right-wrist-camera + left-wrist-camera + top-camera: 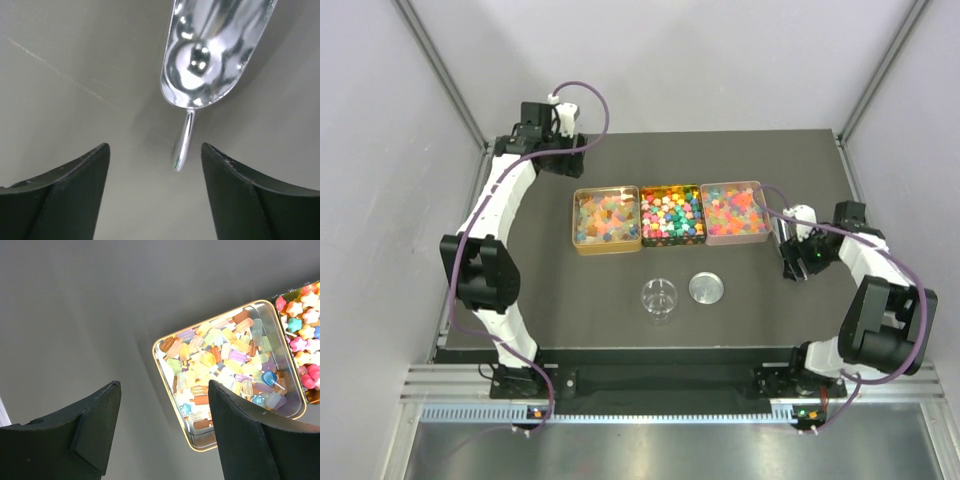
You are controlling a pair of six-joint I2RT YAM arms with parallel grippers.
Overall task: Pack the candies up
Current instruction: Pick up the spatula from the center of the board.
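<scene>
Closest to the arm bases, on the dark table [570, 300]: a clear jar [659, 297], upright and open-mouthed, with a round silver lid [708, 288] flat just to its right, not touching it.

Further in, at the right side: the right gripper [155, 150], hanging low over bare table just right of the pink tray [734, 212]. Black fingers [60, 195] spread wide, closed on nothing. Ahead of them, a shiny metal scoop [210, 55] lying on the table, bowl away from the wrist, thin handle pointing back toward the gap. Handle tip reaching just between the fingertips, with clear space on either side and no contact to be seen.

Across the middle: three shallow trays in a row, edge to edge, namely the gold tray [606, 220] on the left, the middle tray [671, 214] and the pink one on the right. All filled with candies [671, 214] in pink, orange, yellow, green and blue. Seen from the left wrist: popsicle-shaped pieces, many pale and translucent, in the gold tray; star-shaped ones in the tray beside it.

Farthest back, at the table's left rear corner: the left gripper [164, 390], fingers [75, 435] well apart and empty, held above the table. Gold tray and its candies ahead of them, nearer the right-hand finger, untouched. No candies in either gripper.
</scene>
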